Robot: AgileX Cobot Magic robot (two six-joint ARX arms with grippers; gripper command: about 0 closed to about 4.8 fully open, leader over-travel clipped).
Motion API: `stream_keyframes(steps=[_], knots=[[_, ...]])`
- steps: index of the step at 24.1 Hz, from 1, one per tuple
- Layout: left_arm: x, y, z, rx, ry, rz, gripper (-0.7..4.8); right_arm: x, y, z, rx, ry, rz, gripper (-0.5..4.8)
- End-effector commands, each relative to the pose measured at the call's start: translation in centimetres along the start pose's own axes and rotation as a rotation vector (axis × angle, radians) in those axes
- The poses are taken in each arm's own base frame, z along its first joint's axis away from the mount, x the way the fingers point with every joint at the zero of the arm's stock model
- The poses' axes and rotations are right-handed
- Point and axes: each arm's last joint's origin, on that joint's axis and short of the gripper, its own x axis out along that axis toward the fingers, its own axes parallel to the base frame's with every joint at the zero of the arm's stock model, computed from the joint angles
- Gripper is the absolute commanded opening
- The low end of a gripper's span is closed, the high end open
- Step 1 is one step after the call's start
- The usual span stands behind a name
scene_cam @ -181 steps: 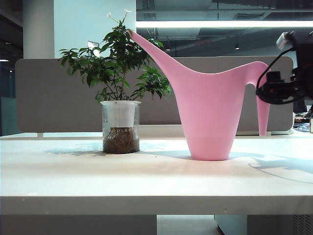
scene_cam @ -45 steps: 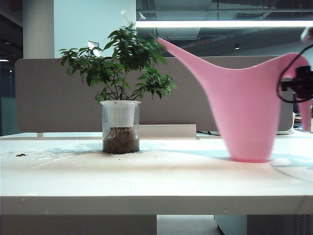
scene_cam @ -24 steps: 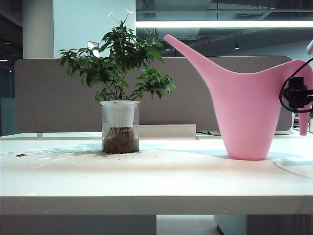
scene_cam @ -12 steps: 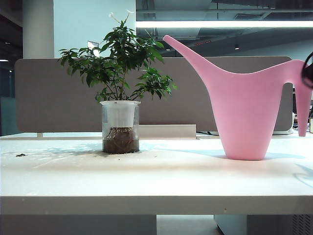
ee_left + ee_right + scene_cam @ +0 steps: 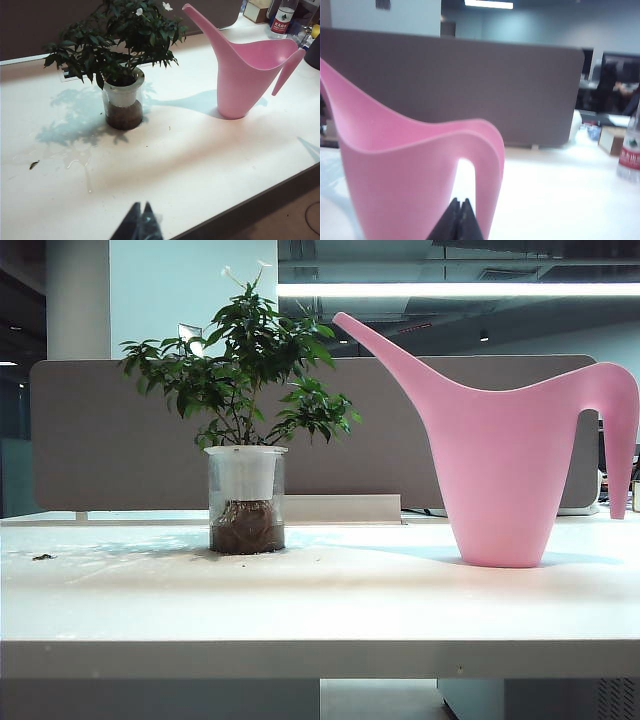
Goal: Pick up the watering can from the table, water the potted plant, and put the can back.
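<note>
The put-back step is being judged as finished: the watering can is standing upright on the table, at about 3 o'clock from the potted plant in the exterior view, well apart from it, spout slanting up toward the leaves.

The right gripper is being seen only in the right wrist view, fingers pressed together on nothing, just behind the arched handle and not touching it. The left gripper is being held over the near table edge, fingers pressed together and empty, well clear of both things.

Neither arm is being shown in the exterior view.

Next move, as judged: nothing further is being called for on the can; at most the right arm is to be parked clear, backing off without clipping the handle's open end.

Surroundings being noted in the left wrist view:
- a thin water trail on the tabletop at about 7 o'clock from the plant;
- a fallen leaf beside it;
- a plastic bottle and a box at the far corner, beyond the can.

Nothing is being found in the way.
</note>
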Motion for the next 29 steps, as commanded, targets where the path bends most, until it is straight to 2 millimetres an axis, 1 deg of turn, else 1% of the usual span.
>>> stream_keyframes(steps=[1,4,6,7,10,15,19,26,29], knots=[[-0.1,0.0,0.1,0.004,-0.011,-0.002,-0.05,-1.3,0.2,0.0,0.023,0.082,0.004,-0.04],[-0.1,0.0,0.1,0.003,-0.011,-0.003,-0.05,-2.9,0.5,0.3,0.027,0.109,0.005,-0.04],[-0.1,0.0,0.1,0.003,-0.011,-0.003,-0.05,-5.0,0.8,0.4,0.027,0.129,0.006,-0.04],[-0.1,0.0,0.1,0.003,-0.011,-0.003,-0.05,-5.3,0.9,0.4,0.03,0.134,0.006,-0.04],[-0.1,0.0,0.0,0.003,-0.009,-0.005,-0.05,-5.3,0.9,1.0,0.049,0.195,0.018,-0.04],[-0.3,-0.1,-0.1,0.003,-0.009,-0.003,-0.05,-5.5,1.4,0.7,0.076,0.244,0.067,-0.04],[-0.3,-0.1,-0.1,0.003,-0.009,-0.003,-0.05,-5.7,1.8,0.0,0.113,0.318,0.102,-0.04],[-0.3,-0.1,-0.1,0.003,-0.009,-0.003,-0.05,-5.9,2.2,-0.5,0.12,0.355,0.14,-0.04],[-0.3,-0.1,-0.1,0.003,-0.009,-0.003,-0.05,-5.9,2.5,-1.2,0.123,0.375,0.175,-0.04]])
